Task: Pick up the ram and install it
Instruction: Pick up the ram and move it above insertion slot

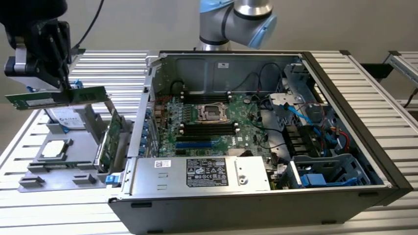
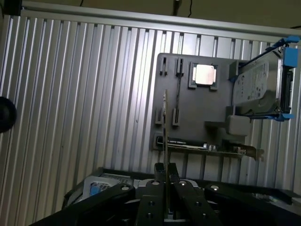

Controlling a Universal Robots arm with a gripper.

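Note:
The ram [image 1: 39,100], a long thin green stick, hangs in the air at the exterior view's left, above the grey holder tray [image 1: 62,164]. My gripper [image 1: 63,92] is shut on it near its middle. In the wrist view the ram [image 2: 165,122] appears edge-on as a thin line running out from between my gripper [image 2: 167,175], whose black fingers [image 2: 159,170] press on both its faces. The open computer case [image 1: 365,147] lies toward the exterior view's right, with the green motherboard [image 1: 245,122] and its long black slots [image 1: 209,129] facing up.
The grey tray [image 2: 197,117] holds a processor chip [image 2: 204,74], a hard drive in a blue frame [image 2: 261,89] and an upright green expansion card [image 1: 112,132]. Everything stands on a ribbed aluminium table [image 1: 111,63]. The power supply [image 1: 202,172] fills the left part of the case's near side.

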